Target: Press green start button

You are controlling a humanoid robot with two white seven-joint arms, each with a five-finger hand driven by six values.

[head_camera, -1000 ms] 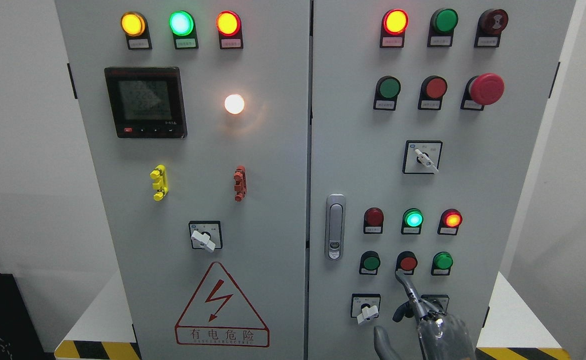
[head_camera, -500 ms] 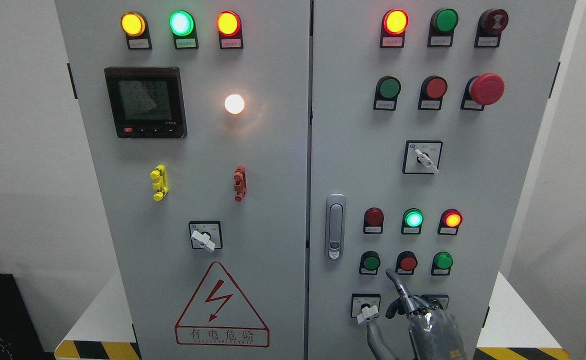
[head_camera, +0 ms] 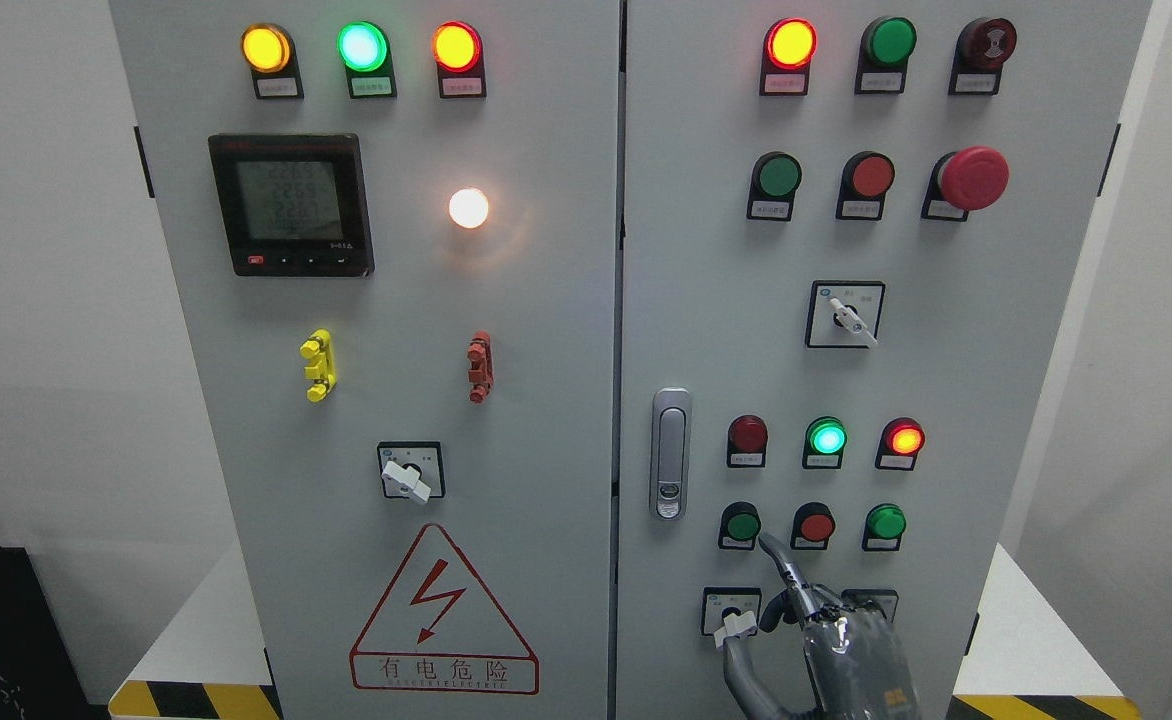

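Head view: right hand (head_camera: pixel 826 630), clenched but for one raised finger, points up-left beside green button (head_camera: pixel 742 524).

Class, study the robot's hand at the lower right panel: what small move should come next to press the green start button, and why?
Probably nudge the right hand slightly up and left, then push in. Its extended index fingertip sits just below and right of the lower-left green button, apparently short of it, between that and the red button.
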